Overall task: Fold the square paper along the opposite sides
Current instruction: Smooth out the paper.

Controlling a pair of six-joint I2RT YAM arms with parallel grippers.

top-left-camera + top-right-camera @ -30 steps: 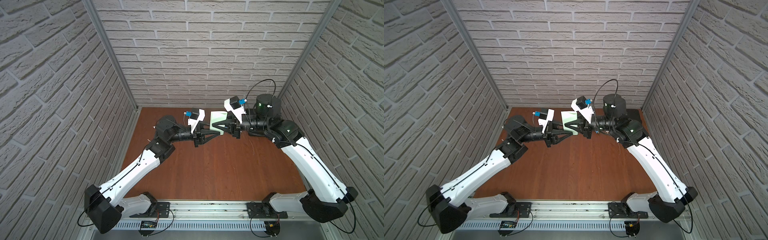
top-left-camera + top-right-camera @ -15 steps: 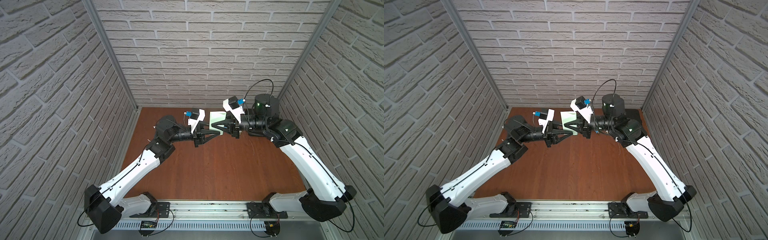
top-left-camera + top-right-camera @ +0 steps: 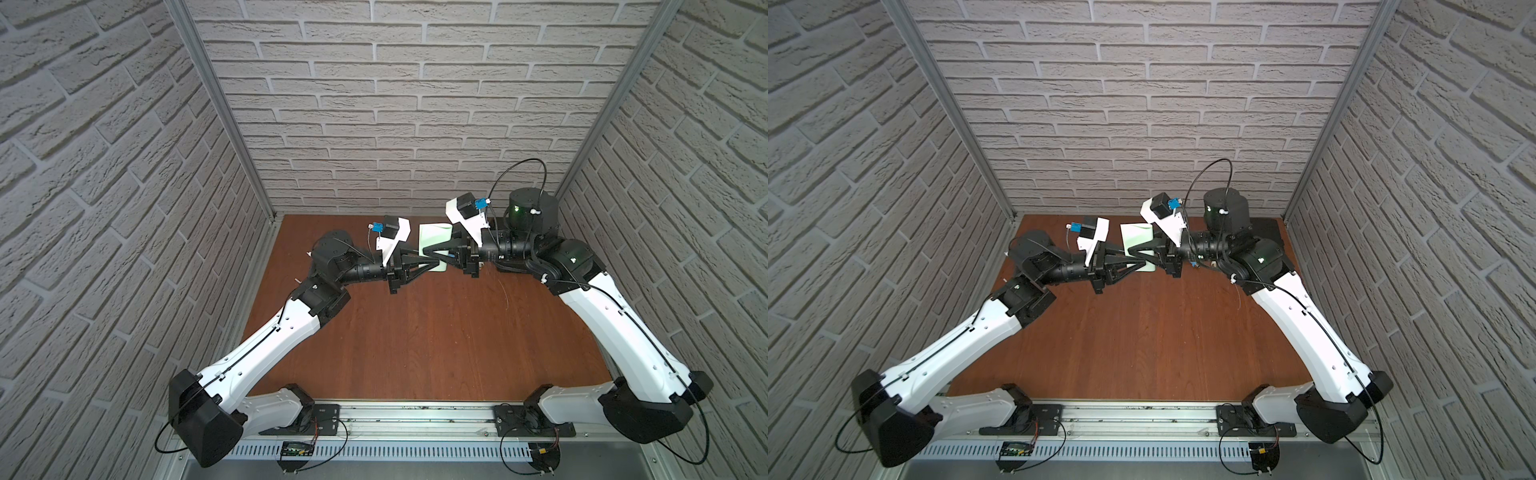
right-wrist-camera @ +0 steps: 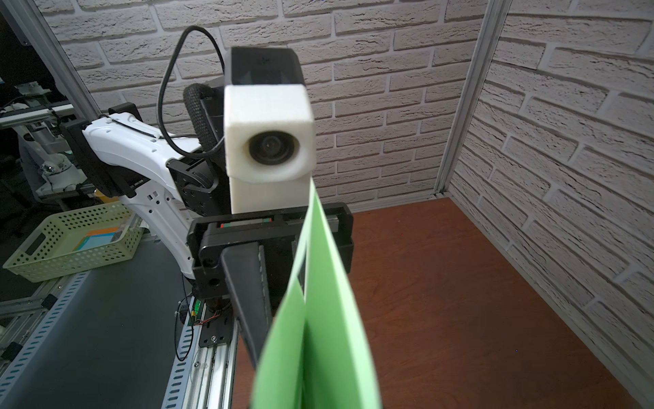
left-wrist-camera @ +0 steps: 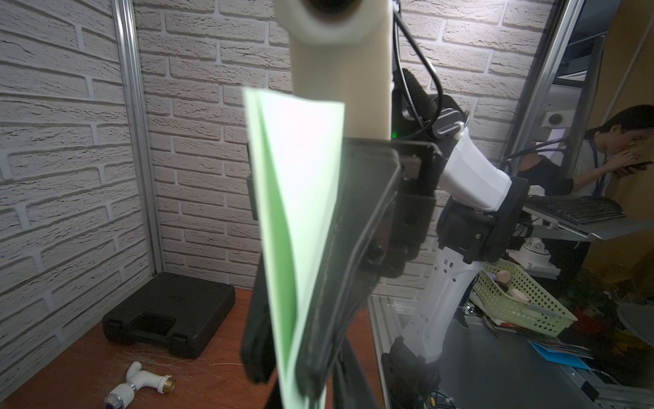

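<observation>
Two hands met at far centre, above worktop (image 3: 415, 332). Square paper (image 3: 434, 239) hung doubled between them. Left hand (image 3: 436, 262) and right hand (image 3: 424, 250) both clamped on it. Sheet looked light, floppy, crease-prone; best pinched near loose edges.

Robotics lab test cell: faux-brick panels (image 3: 399, 104) on aluminium posts (image 3: 216, 108), wooden tabletop (image 3: 415, 332), adjacent workstation with keyboard (image 5: 577, 209) and seated operator (image 5: 608, 152).

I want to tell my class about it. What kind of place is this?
Probably a robot lab. Two robot arms are bolted to a metal rail inside a booth with brick-patterned walls, and a person sits by a keyboard just outside.
</observation>
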